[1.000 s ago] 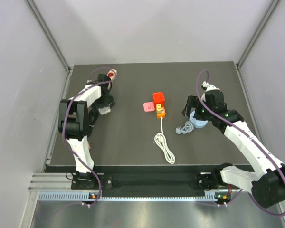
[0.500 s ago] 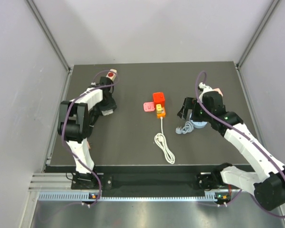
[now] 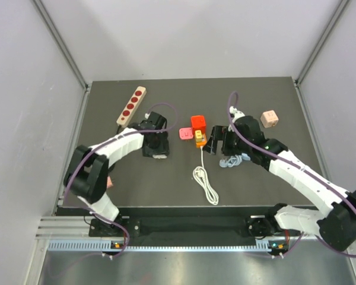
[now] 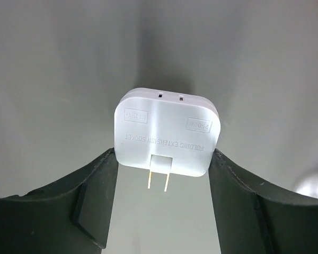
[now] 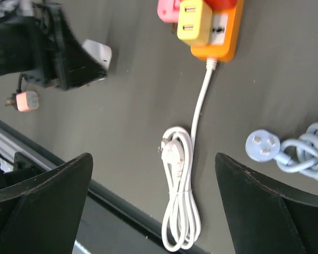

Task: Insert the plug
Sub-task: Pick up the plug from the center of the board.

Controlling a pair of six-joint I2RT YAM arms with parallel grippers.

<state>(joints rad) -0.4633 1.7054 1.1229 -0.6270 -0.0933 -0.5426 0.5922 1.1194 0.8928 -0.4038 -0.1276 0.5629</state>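
The red plug (image 3: 197, 122) sits at the far end of the orange power strip (image 3: 200, 139), near the middle of the table; in the right wrist view only its edge (image 5: 222, 3) shows above the strip (image 5: 218, 37). A yellow adapter (image 5: 191, 21) is plugged into the strip. My left gripper (image 3: 156, 148) is left of the strip, shut on a white folding socket adapter (image 4: 166, 132) whose two prongs point toward the camera; both fingers (image 4: 103, 174) press its sides. My right gripper (image 3: 215, 142) hovers open just right of the strip, with nothing between its fingers (image 5: 69, 185).
A wooden strip with red sockets (image 3: 131, 105) lies at the back left. A pink piece (image 3: 184, 133) sits beside the orange strip. The strip's coiled white cord (image 3: 206, 181) runs toward the front edge. A grey-blue cable (image 3: 234, 159) and a beige cube (image 3: 269, 118) are to the right.
My left arm has swung from the back left toward the middle, carrying the white adapter and uncovering the wooden strip. My right arm has moved left to the orange strip, uncovering the beige cube.
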